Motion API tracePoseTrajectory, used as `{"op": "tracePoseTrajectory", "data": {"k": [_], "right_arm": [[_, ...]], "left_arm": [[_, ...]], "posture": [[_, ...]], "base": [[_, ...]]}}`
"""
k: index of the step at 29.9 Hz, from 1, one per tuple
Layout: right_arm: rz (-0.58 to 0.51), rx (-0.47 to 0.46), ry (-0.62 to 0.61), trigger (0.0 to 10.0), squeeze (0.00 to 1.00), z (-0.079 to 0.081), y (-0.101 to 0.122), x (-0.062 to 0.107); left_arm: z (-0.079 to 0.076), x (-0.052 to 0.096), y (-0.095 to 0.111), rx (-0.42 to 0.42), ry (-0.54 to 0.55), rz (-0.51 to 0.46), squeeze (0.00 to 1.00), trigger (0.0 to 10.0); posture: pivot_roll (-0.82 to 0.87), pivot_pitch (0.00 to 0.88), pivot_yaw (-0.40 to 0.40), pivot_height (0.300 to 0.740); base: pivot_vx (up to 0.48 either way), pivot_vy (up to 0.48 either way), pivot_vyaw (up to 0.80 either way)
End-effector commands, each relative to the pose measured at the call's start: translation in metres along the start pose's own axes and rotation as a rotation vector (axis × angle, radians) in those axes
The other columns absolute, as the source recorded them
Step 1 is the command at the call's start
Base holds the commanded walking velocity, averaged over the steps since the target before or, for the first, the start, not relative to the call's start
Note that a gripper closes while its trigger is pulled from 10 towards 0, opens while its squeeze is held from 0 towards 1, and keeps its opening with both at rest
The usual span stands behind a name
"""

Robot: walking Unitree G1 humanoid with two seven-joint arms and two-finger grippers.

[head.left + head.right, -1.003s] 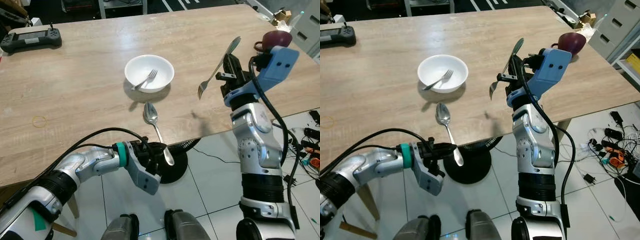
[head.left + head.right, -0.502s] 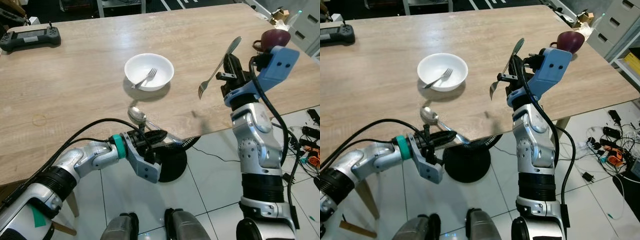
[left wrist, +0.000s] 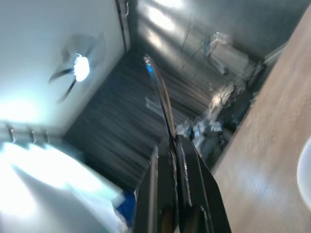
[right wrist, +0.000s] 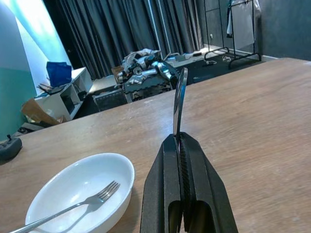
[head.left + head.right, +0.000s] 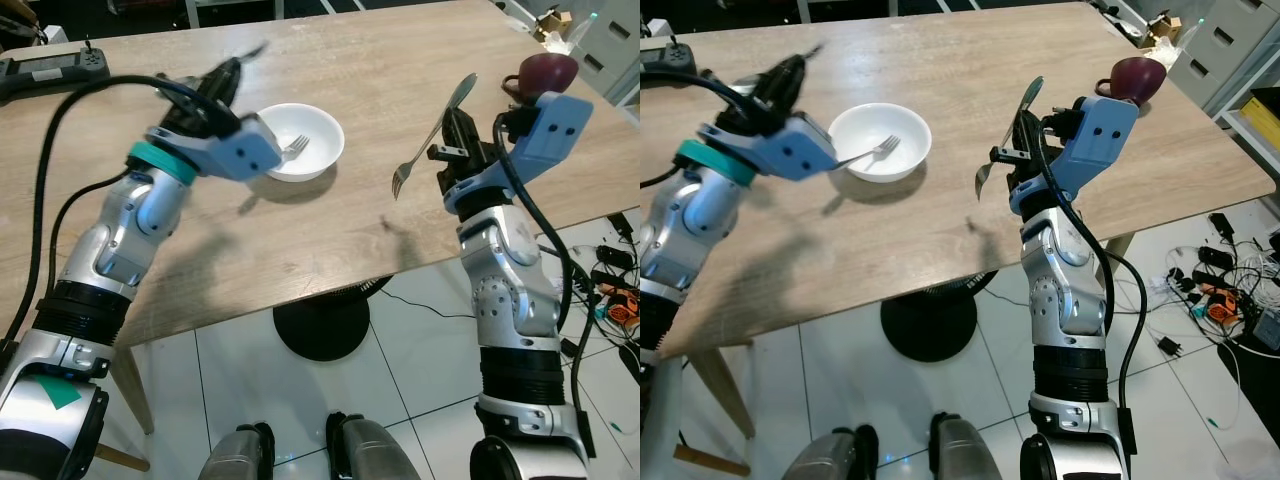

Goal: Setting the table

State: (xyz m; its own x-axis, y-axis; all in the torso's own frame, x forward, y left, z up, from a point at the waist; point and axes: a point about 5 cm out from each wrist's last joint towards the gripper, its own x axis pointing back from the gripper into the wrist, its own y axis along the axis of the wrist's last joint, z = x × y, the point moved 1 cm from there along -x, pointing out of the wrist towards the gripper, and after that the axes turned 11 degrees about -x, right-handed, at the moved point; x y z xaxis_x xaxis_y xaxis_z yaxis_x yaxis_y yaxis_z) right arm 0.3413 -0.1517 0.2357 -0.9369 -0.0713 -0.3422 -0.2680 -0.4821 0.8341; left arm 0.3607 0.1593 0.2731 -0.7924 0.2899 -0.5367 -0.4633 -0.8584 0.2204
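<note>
A white bowl (image 5: 300, 140) stands mid-table with a fork (image 5: 294, 150) lying in it. My left gripper (image 5: 228, 73) is raised over the table just left of the bowl, shut on a spoon (image 3: 161, 95) whose blurred end points up and away. My right gripper (image 5: 453, 127) hovers above the table's right part, shut on a second fork (image 5: 430, 138) that hangs tines-down toward the wood. In the right wrist view the black fingers (image 4: 170, 160) pinch that fork's handle (image 4: 179, 98), with the bowl (image 4: 80, 187) beyond.
A black handheld controller (image 5: 40, 72) lies at the table's far left. A dark red rounded object (image 5: 540, 70) sits near the far right edge. A round black base (image 5: 322, 325) stands on the tiled floor under the wooden table (image 5: 330, 235). Cables (image 5: 615, 270) litter the floor at right.
My left arm has swung up from below the table's front edge to above the table beside the bowl, carrying the spoon. The right arm and its fork have stayed put.
</note>
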Motion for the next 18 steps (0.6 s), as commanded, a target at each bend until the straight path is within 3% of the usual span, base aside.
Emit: {"op": "tracePoseTrajectory", "data": {"k": [1, 3, 4, 5, 7, 17, 18], "right_arm": [[0.010, -0.002, -0.014, 10.0, 0.00, -0.002, -0.003, 0.002], [0.011, -0.003, -0.015, 10.0, 0.00, -0.002, -0.004, 0.003], [0.011, -0.003, -0.015, 10.0, 0.00, -0.002, -0.004, 0.003], [0.011, -0.003, -0.015, 10.0, 0.00, -0.002, -0.004, 0.003], [0.009, -0.004, -0.016, 10.0, 0.00, -0.003, -0.004, 0.004], [0.006, -0.002, -0.019, 10.0, 0.00, -0.003, -0.003, 0.005], [-0.009, 0.110, 0.000, 10.0, 0.00, -0.002, 0.000, 0.008]], "left_arm": [[0.004, 0.001, -0.015, 0.088, 0.031, 0.123, 0.00, 10.0], [0.000, 0.005, -0.031, 0.262, 0.004, 0.324, 0.00, 10.0], [0.000, 0.005, -0.031, 0.262, 0.004, 0.324, 0.00, 10.0], [-0.004, 0.007, -0.036, 0.356, -0.019, 0.415, 0.00, 10.0], [-0.010, 0.011, -0.041, 0.468, -0.096, 0.551, 0.00, 10.0], [-0.006, 0.009, -0.039, 0.481, -0.106, 0.570, 0.00, 10.0], [0.001, 0.008, -0.031, 0.486, -0.111, 0.525, 0.00, 10.0]], "posture": [[-0.11, 0.081, 0.012, 0.740], [-0.11, 0.077, 0.015, 0.740], [-0.11, 0.077, 0.015, 0.740], [-0.11, 0.075, 0.019, 0.740], [-0.11, 0.073, 0.023, 0.740], [-0.11, 0.072, 0.025, 0.740], [-0.10, 0.058, 0.043, 0.740]], "base": [[0.000, 0.000, 0.00], [0.000, 0.000, 0.00], [0.000, 0.000, 0.00], [0.000, 0.000, 0.00], [0.000, 0.000, 0.00], [0.000, 0.000, 0.00], [0.000, 0.000, 0.00]]}}
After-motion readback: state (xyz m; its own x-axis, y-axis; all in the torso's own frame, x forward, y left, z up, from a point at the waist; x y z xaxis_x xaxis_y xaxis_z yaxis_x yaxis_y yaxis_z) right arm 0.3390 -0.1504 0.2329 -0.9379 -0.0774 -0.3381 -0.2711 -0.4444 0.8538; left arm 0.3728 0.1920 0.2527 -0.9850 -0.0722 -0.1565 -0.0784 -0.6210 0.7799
